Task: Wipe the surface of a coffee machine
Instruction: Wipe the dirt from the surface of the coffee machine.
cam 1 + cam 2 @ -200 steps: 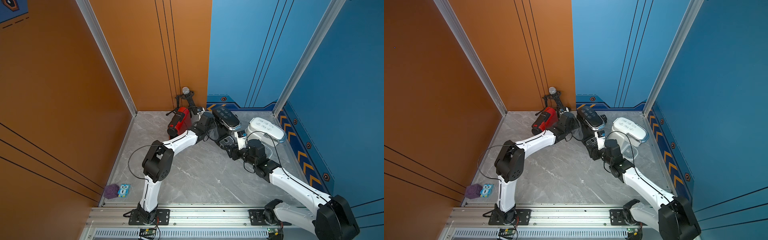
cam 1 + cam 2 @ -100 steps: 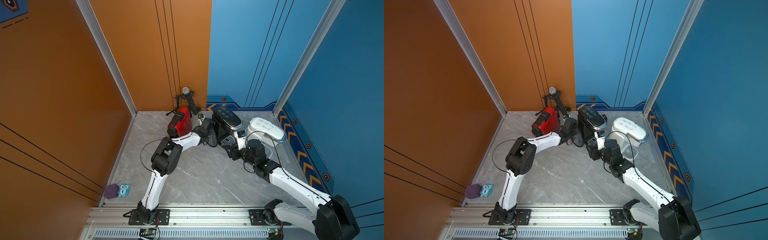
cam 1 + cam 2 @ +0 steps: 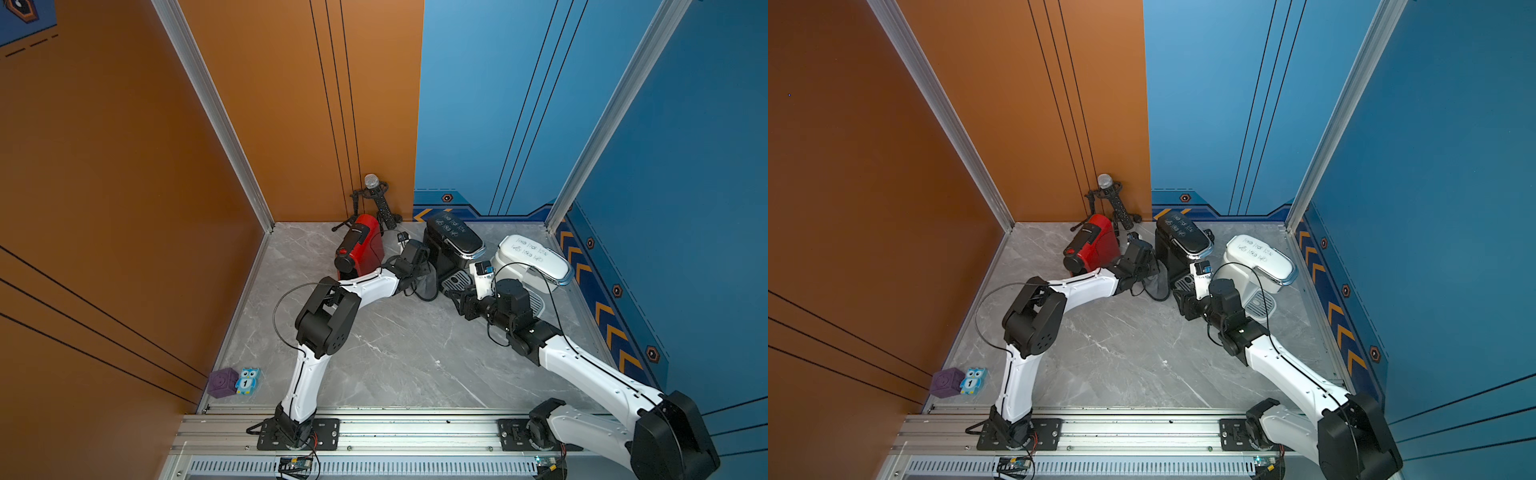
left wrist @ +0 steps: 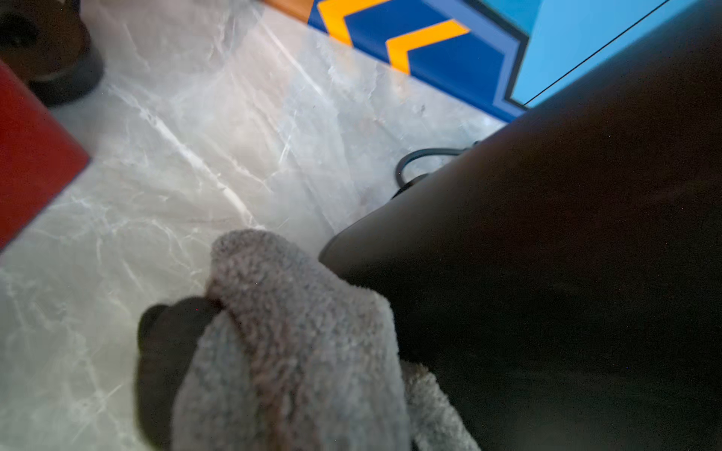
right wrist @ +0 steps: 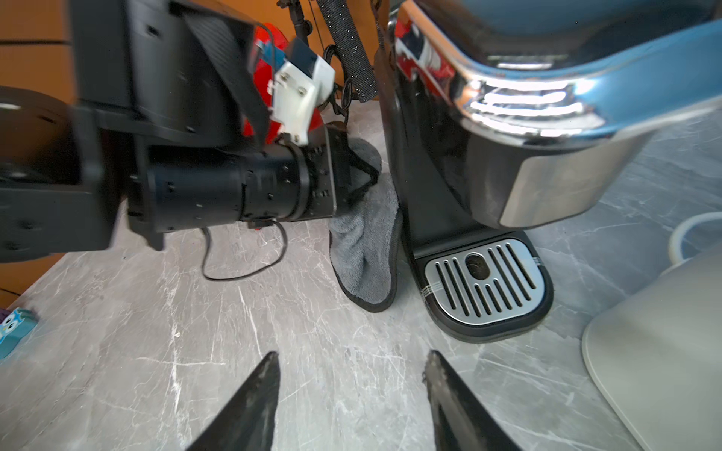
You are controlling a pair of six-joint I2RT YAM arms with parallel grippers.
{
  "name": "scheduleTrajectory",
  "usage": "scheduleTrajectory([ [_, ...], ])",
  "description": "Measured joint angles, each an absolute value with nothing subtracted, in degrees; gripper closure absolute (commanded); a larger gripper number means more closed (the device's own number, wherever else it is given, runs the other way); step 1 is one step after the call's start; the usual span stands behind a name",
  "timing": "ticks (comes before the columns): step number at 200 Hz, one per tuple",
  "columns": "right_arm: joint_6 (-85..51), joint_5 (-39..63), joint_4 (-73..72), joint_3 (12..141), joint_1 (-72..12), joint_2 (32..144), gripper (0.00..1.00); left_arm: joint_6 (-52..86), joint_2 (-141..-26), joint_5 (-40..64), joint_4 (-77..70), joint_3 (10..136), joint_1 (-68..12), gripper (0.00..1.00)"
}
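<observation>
**Wipe in progress: cloth on the side wall of the black machine**

Left gripper (image 5: 365,175): jaws pressed together on a fold of the grey cloth (image 5: 363,250). In the left wrist view one dark finger (image 4: 168,339) shows against the terry, and the other is buried in it. The free end of the cloth hangs to the marble table (image 3: 395,353).

Task object: the black coffee machine (image 3: 453,241) stands at the back of the table, between the red coffee machine (image 3: 361,245) and the white coffee machine (image 3: 532,257). The cloth lies along its lower side wall, on the face turned to the red one, just beside the drip tray (image 5: 484,285). It looks to be touching the wall. How firmly it presses cannot be told.

Right gripper (image 5: 351,355): jaws spread, nothing between them. It hovers well above the table in front of the drip tray, clear of the machine.

Step, as judged: you are mid-wipe on the side panel, and the top is not yet reached. White scribbles show on the lid in both top views.

Next move calls for:
- Press the cloth sideways into the wall before you stroke, or the hanging end will only drag.
- Travel up the panel towards the lid.
- Watch the thin cable (image 5: 242,269) on the table by the left wrist.
- Use your free right gripper to brace the machine if it slides.
</observation>
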State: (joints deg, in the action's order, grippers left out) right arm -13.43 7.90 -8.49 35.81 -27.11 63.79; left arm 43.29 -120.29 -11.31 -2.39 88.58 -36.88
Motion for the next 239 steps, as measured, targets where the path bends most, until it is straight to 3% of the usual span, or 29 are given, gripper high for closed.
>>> scheduleTrajectory([
  [39, -13.8, 4.3, -8.0, 35.8, -26.7, 61.4, 0.4, 42.9, -111.6, -12.6, -3.6, 88.6, -39.8, 1.0],
  [72, -14.6, 2.7, -7.5, 35.8, -25.2, 59.9, 0.4, 44.0, -110.9, -13.6, -6.5, 87.2, -42.6, 1.0],
  [166, -15.5, 1.2, -5.0, 35.1, -24.6, 55.9, 0.4, 50.1, -126.2, -14.7, -10.0, 86.0, -43.3, 1.0],
  [239, -15.5, 1.2, -3.4, 34.9, -24.3, 54.8, 0.4, 50.2, -128.6, -12.4, -10.7, 86.7, -38.7, 1.0],
])
